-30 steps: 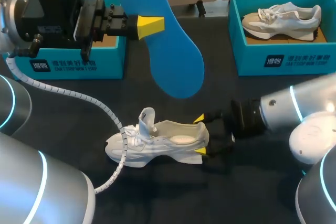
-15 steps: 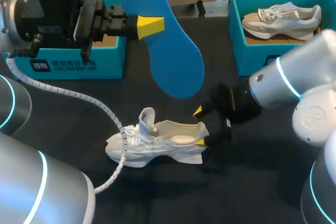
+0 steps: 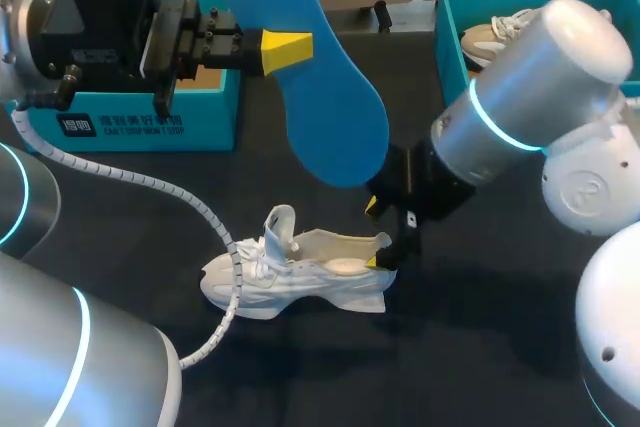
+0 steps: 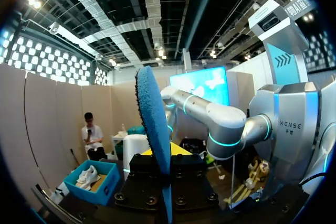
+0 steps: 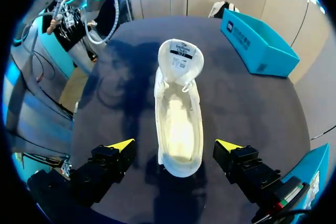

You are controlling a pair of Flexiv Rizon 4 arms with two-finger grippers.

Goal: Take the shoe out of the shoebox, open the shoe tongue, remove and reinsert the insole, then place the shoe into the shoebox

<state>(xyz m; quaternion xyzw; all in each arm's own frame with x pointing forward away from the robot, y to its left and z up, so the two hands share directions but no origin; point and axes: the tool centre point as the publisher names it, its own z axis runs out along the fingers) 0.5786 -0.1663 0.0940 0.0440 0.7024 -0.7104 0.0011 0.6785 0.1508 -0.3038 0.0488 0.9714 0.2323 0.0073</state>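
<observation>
Shoe [image 3: 298,274] stands upright on the table [image 3: 470,367], its heel below the spread jaws of the right gripper [image 5: 175,145], clear of both. Above the shoe, the left gripper [image 3: 288,50] clamps the blue insole [image 3: 320,87], which hides its far fingertip.

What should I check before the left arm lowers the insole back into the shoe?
1. Insole gripped by left claw: ok, held up above the table.
2. Shoe upright on its sole on the table: ok.
3. Tongue pulled up, opening exposed: ok.
4. Right claw steadying the heel: not ok; its fingers stand open above the heel, not touching.
5. Clearance between the insole's lower end and the right arm: cannot tell; they look close in the head view.
</observation>
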